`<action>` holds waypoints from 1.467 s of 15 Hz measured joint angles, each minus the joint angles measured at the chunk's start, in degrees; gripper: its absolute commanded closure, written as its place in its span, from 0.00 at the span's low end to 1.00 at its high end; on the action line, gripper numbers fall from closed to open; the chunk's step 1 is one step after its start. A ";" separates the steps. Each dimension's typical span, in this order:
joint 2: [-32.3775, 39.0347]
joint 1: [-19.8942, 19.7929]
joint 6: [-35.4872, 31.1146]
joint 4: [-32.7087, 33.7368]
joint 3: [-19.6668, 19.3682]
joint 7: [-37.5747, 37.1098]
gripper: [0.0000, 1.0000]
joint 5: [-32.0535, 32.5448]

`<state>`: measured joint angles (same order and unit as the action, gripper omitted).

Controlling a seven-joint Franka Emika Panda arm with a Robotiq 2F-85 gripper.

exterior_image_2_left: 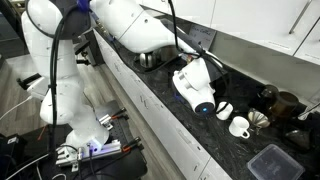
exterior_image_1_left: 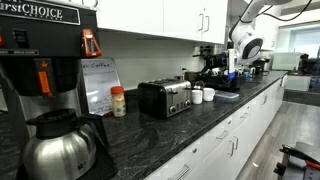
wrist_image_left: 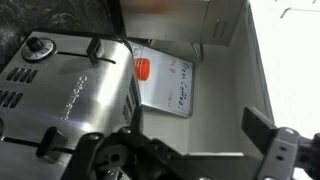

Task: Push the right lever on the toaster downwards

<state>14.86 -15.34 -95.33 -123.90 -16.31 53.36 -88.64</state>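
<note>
Wrist view: the toaster (wrist_image_left: 70, 95) fills the left half, seen at an angle, so the camera looks at its brushed-steel front.
Gripper: the gripper (wrist_image_left: 180, 150) is at the bottom edge with its fingers (wrist_image_left: 272, 150) spread wide and nothing between them. It is apart from the toaster and off to one side of it. A wide stance like this suits pressing with one finger better than pinching.
Lever: a dark tab (wrist_image_left: 97, 48) juts from the toaster's far end beside a round knob (wrist_image_left: 38, 45). A second tab-like shape sits low at the left. I cannot tell from this angle which one is the right lever.
Toaster's place: in an exterior view the toaster (exterior_image_1_left: 165, 98) stands on the dark counter (exterior_image_1_left: 150, 140) against the wall. It is between an orange-capped bottle (exterior_image_1_left: 118, 101) and two white mugs (exterior_image_1_left: 203, 95), with its steel face turned toward the room.
Arm: the arm (exterior_image_2_left: 140, 30) reaches out low over the counter, with the gripper pointing nearly sideways, not yet above the appliance for a downward stroke.
Backdrop: a handwritten whiteboard (wrist_image_left: 170, 85) leans on the wall behind the toaster.
Judgement: this looks like the approach step, with the lever not yet touched.
</note>
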 measured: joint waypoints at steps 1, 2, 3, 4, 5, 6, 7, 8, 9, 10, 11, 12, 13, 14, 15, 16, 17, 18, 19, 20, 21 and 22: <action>0.33 0.00 0.00 -0.17 -0.02 0.03 0.00 0.47; 0.79 0.00 -0.02 -0.19 -0.03 0.15 0.00 1.08; 1.23 0.01 -0.06 -0.18 -0.03 0.32 0.00 1.88; 1.62 0.04 -0.11 -0.17 -0.03 0.58 0.00 2.71; 2.05 0.09 -0.21 -0.12 -0.02 0.98 0.00 3.45; 2.48 0.16 -0.27 -0.07 -0.01 1.39 0.00 4.04; 2.90 0.22 -0.46 0.05 0.01 1.86 0.00 4.53; 3.35 0.28 -0.88 0.27 0.04 2.31 0.00 4.89; 3.85 0.39 -1.58 0.53 0.09 2.70 0.00 5.02; 4.35 0.46 -2.31 0.89 0.17 3.16 0.00 5.03; 4.81 0.51 -3.14 1.40 0.23 3.61 0.00 5.03; 5.28 0.54 -4.04 2.02 0.31 3.96 0.00 5.02; 5.66 0.55 -4.82 2.67 0.37 4.30 0.00 4.98; 5.90 0.56 -5.67 3.33 0.43 4.46 0.00 4.96; 6.05 0.58 -6.36 3.93 0.49 4.48 0.00 4.90; 6.17 0.58 -6.72 4.51 0.54 4.48 0.00 4.86; 6.24 0.58 -6.75 4.99 0.58 4.47 0.00 4.86; 6.25 0.58 -6.75 5.35 0.63 4.46 0.00 4.86; 6.25 0.58 -6.75 5.54 0.66 4.45 0.00 4.86; 6.25 0.58 -6.76 5.60 0.67 4.45 0.00 4.86; 6.26 0.58 -6.76 5.61 0.67 4.45 0.00 4.86; 6.27 0.58 -6.76 5.61 0.67 4.45 0.00 4.86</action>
<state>21.13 -14.76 -102.09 -118.29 -15.64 57.81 -83.78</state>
